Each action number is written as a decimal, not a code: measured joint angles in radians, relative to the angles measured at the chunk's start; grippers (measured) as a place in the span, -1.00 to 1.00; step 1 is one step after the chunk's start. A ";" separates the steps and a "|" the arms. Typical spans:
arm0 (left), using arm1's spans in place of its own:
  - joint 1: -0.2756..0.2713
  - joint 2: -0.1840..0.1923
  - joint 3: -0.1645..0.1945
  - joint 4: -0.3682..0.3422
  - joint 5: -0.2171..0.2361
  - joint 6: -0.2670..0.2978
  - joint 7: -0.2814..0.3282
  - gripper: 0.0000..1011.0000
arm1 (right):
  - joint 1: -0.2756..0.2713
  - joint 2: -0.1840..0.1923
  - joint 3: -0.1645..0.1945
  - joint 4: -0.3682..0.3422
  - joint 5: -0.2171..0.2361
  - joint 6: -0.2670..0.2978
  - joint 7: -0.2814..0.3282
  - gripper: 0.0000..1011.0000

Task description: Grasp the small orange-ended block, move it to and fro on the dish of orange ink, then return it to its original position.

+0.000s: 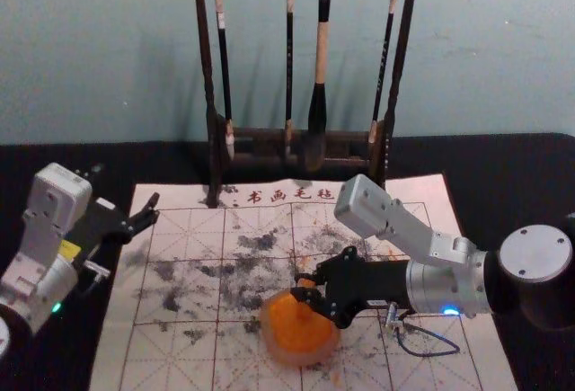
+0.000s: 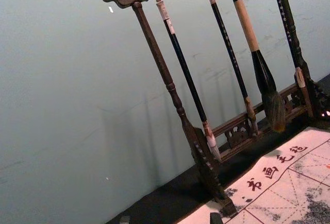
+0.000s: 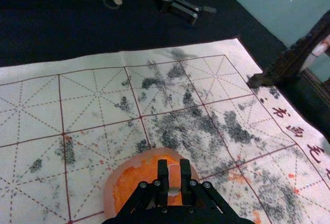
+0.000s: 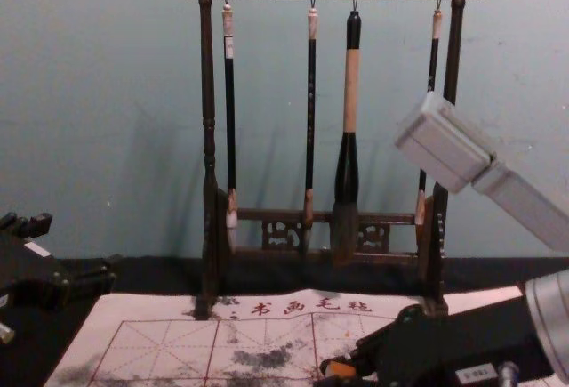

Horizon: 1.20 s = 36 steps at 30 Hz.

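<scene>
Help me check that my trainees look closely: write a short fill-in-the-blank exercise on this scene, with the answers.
1. The small block is gripped by the ____ tool.
2. The dish holds ____ ink.
3. The left tool is not shut but ____.
4. Exactly ____ brushes hang from the rack.

Missing words: right; orange; open; four.

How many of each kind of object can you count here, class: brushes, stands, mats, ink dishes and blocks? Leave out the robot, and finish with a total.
Brushes: 4
Stand: 1
Mat: 1
Ink dish: 1
Block, held in the right pincer at the ink dish: 1
Total: 8
</scene>
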<state>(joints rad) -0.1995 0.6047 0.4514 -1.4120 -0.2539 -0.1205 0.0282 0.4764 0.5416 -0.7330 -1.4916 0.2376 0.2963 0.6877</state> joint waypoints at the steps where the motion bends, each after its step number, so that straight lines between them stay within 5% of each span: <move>1: 0.000 0.000 0.000 0.000 0.000 0.000 0.000 0.98 | 0.000 0.000 0.000 0.000 0.000 0.000 0.000 -0.82; 25: 0.000 0.000 0.000 0.000 0.000 0.000 0.000 0.98 | -0.064 0.085 0.041 -0.106 0.059 0.004 0.028 -0.82; 36: 0.000 0.000 0.000 0.000 0.000 0.000 0.000 0.98 | -0.083 0.099 0.080 -0.135 0.087 0.008 -0.026 -0.82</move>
<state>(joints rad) -0.1996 0.6047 0.4514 -1.4120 -0.2539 -0.1205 0.0283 0.3932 0.6409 -0.6526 -1.6266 0.3247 0.3042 0.6621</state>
